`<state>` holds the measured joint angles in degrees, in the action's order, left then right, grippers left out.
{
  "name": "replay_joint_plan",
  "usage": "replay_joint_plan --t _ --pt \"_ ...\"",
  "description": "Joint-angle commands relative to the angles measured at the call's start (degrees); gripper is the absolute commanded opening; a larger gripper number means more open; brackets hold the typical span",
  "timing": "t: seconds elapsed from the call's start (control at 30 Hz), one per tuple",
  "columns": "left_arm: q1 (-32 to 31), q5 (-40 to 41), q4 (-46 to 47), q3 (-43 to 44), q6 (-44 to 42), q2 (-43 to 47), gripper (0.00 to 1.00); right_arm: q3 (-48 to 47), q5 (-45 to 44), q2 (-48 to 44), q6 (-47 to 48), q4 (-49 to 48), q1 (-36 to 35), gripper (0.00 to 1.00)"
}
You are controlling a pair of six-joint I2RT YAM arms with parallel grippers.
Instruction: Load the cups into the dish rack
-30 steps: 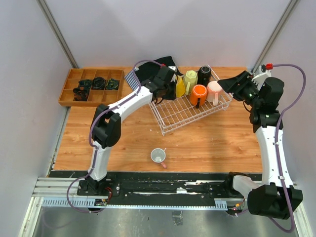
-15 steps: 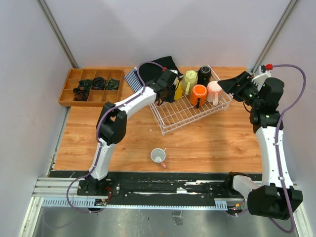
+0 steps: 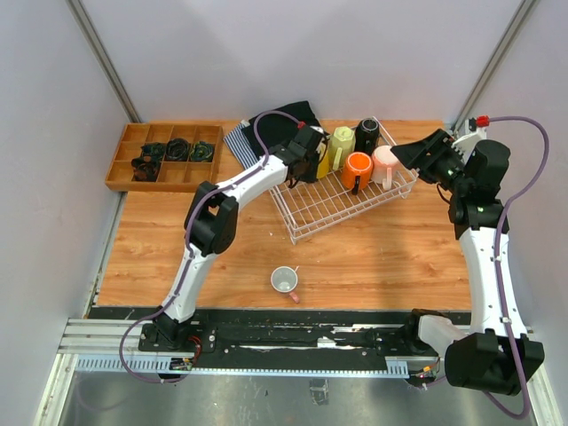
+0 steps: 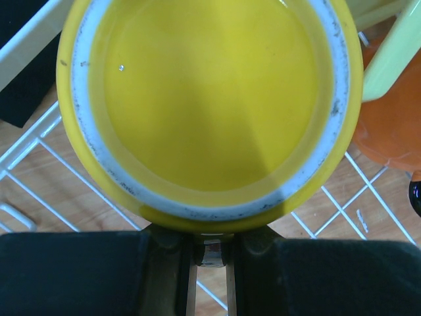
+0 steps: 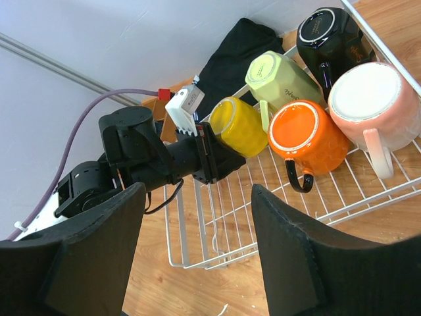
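Note:
The white wire dish rack [image 3: 321, 216] stands at the back middle of the table. My left gripper [image 3: 310, 151] is shut on the handle of the yellow cup [image 3: 324, 160], which tilts over the rack's left back corner. In the left wrist view the yellow cup's base [image 4: 210, 99] fills the frame above the rack wires [image 4: 39, 153]. Pale yellow-green [image 3: 342, 142], black [image 3: 367, 135], orange [image 3: 357, 169] and pale pink [image 3: 386, 164] cups lie in the rack. A small dusty pink cup [image 3: 284, 281] stands on the table in front. My right gripper [image 3: 415, 153] hangs open beside the rack's right end.
A brown wooden compartment tray [image 3: 124, 158] with dark items sits at the back left. A black cloth [image 3: 282, 120] and a striped cloth [image 3: 237, 140] lie behind the rack. Grey walls close off the back and both sides.
The left arm's elbow has swung to the right and the gripper has shifted slightly further over the rack with the yellow cup. The right arm has not moved.

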<state>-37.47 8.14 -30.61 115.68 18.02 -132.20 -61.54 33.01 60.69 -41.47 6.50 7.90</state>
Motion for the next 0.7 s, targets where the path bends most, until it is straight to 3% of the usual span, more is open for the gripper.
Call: replay_joint_plan --t 0.0,0.43,0.67 --pt "0.1 1.4 2.6 4.7 -1.1 -0.8 0.01 0.4 0.5 -0.5 1.3 0.0 1.1 0.66" --pt "1.3 -0.4 -0.2 10.0 -3.3 -5.3 0.01 0.0 0.8 0.3 1.2 0.0 1.1 0.66" --pt "1.3 -0.6 -3.6 12.5 -2.6 -7.4 0.18 0.1 0.8 0.4 1.3 0.0 1.1 0.66"
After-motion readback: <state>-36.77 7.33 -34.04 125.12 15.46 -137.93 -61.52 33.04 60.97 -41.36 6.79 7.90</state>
